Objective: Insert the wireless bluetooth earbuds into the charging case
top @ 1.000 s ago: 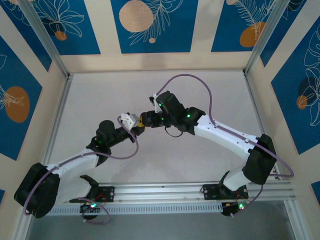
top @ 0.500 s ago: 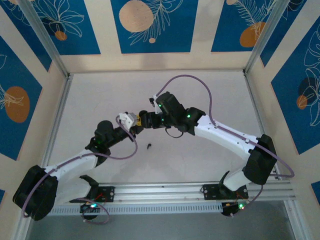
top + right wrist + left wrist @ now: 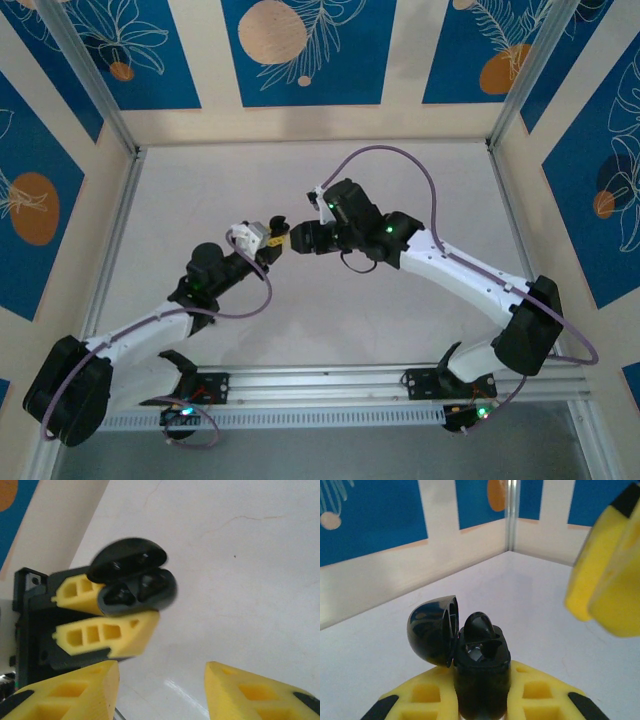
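Left wrist: charging case (image 3: 482,677) clamped upright in the left gripper (image 3: 482,702), lid (image 3: 432,630) open.

Case is glossy black plastic with a rounded body. The domed lid is hinged back to one side and hollow inside. One earbud (image 3: 479,625), smooth and black with a rounded top, sits in a well and pokes above the rim. The other well is black on black; it may be filled, can't tell. The left gripper's yellow plastic fingers (image 3: 420,697), with square cut-outs, press the case body from both sides over the matte white table (image 3: 240,555). Right gripper (image 3: 161,672) faces the case from just beside it, its yellow wedge fingers spread, nothing between them, not touching the case. From the top external view both gripper tips sit close together mid-table.
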Controlling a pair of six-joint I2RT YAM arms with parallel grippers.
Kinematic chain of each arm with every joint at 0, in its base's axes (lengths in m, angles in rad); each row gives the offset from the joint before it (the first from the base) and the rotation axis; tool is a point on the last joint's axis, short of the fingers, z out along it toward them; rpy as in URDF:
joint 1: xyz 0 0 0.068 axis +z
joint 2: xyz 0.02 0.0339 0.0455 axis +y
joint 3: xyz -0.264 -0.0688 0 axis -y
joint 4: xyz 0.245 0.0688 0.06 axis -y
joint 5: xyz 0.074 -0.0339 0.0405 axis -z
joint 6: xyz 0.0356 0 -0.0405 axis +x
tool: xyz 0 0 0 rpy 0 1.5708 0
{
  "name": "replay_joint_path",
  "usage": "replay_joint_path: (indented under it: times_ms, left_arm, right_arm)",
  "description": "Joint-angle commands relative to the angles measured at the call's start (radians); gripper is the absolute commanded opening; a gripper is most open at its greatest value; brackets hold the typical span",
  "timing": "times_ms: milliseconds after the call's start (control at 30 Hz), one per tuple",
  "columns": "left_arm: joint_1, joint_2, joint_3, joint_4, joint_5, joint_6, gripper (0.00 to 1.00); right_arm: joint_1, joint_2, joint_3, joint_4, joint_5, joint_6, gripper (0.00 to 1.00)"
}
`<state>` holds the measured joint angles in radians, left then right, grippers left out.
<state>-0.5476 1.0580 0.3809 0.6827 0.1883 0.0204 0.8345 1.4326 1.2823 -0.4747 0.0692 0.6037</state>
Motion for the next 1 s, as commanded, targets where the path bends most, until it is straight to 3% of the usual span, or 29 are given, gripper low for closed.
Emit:
replay_joint_path:
  times_ms: [0,167,533,767,967]
  left_arm:
    - [0.043,-0.033,-0.023,-0.018,-0.065,-0.085,0.17]
    - [0.128,-0.093,-0.061,-0.035,-0.070,-0.188,0.17]
    - [0.388,-0.255,-0.017,-0.343,0.009,-0.355,0.16]
    - [0.500,-0.318,0.050,-0.580,0.053,-0.379,0.16]
    - [0.580,-0.318,0.077,-0.652,0.104,-0.405,0.16]
  right_arm:
    - [-0.001,-0.011,-0.009,-0.057,-0.064,-0.038,0.47]
    - [0.011,-0.009,-0.036,-0.039,-0.071,-0.102,0.47]
    - [0.083,0.048,-0.126,0.179,-0.164,-0.358,0.48]
    - [0.182,0.250,-0.110,0.363,-0.275,-0.593,0.48]
    - [0.239,0.412,-0.123,0.591,-0.357,-0.703,0.48]
